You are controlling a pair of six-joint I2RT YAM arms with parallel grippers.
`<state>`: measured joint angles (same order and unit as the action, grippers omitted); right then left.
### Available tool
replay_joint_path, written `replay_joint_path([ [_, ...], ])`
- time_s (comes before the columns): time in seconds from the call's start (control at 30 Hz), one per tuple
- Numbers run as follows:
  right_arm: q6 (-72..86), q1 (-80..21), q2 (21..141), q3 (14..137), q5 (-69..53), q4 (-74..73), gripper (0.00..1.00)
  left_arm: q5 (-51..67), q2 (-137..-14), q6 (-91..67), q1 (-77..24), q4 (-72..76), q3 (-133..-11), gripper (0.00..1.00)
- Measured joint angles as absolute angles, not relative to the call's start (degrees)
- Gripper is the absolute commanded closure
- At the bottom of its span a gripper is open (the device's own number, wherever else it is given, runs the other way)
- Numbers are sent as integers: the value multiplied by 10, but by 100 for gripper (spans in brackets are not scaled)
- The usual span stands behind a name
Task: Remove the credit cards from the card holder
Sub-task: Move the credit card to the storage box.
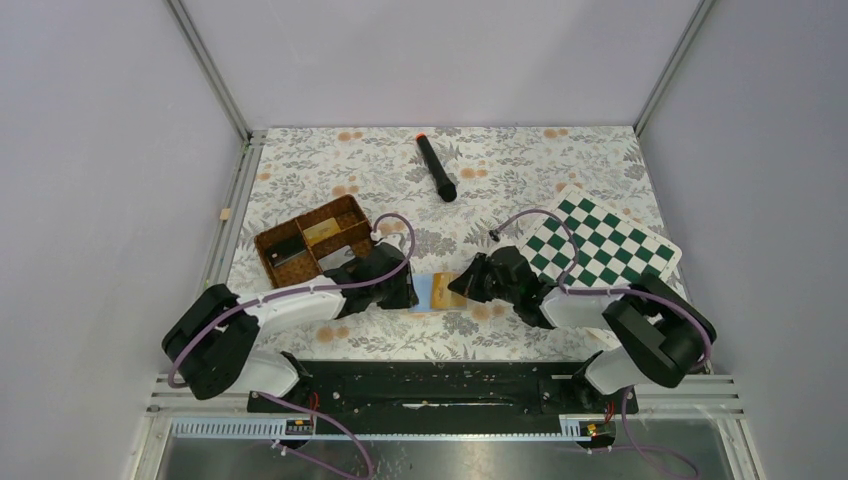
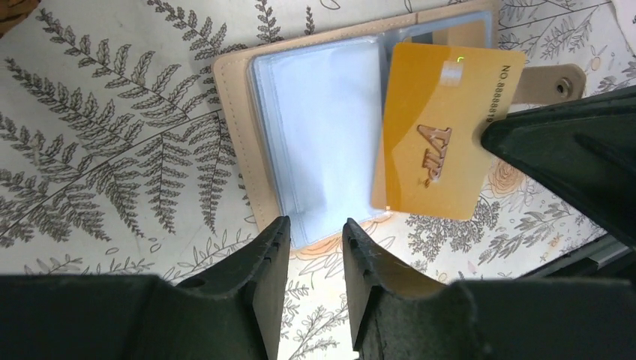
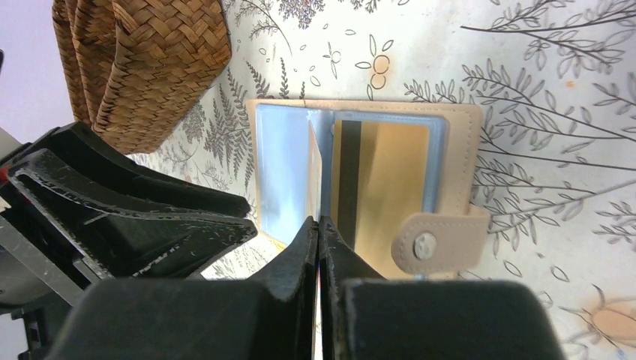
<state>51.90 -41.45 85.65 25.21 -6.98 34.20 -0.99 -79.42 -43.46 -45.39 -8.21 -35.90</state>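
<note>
The tan card holder [image 1: 432,296] lies open on the floral cloth between both arms, its clear bluish sleeves [image 2: 322,135] facing up. My right gripper [image 3: 318,221] is shut on a yellow-gold credit card [image 2: 439,139] marked VIP, held by one edge and tilted up over the holder's right page; in the right wrist view this card [image 3: 319,161] shows edge-on. Another gold card with a dark stripe [image 3: 382,180] sits in the right sleeve. My left gripper [image 2: 315,225] hovers at the holder's near edge [image 2: 236,142], open by a narrow gap with nothing between its fingers.
A brown woven partitioned basket [image 1: 315,238] stands just left of the holder. The green-white chequered board [image 1: 600,240] lies at the right. A black stick with an orange tip [image 1: 436,168] rests at the back. The two grippers are close together, the left gripper's fingers [image 3: 150,217] showing in the right wrist view.
</note>
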Motion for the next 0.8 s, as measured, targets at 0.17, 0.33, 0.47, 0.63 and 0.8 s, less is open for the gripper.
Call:
replay_joint_path([
  [0.17,491,-405,794,251,-74,282,100,-3,-759,-433,-454,-115,-364,59],
  [0.33,454,-399,729,255,-115,223,100,23,-713,-424,-454,-168,-412,50],
  [0.47,418,-392,703,285,-177,166,100,49,-682,-395,-454,-206,-475,48],
  [0.63,368,-385,678,348,-265,98,100,95,-675,-345,-435,-242,-539,47],
  [0.8,324,-379,671,388,-342,60,100,175,-673,-312,-390,-265,-546,45],
])
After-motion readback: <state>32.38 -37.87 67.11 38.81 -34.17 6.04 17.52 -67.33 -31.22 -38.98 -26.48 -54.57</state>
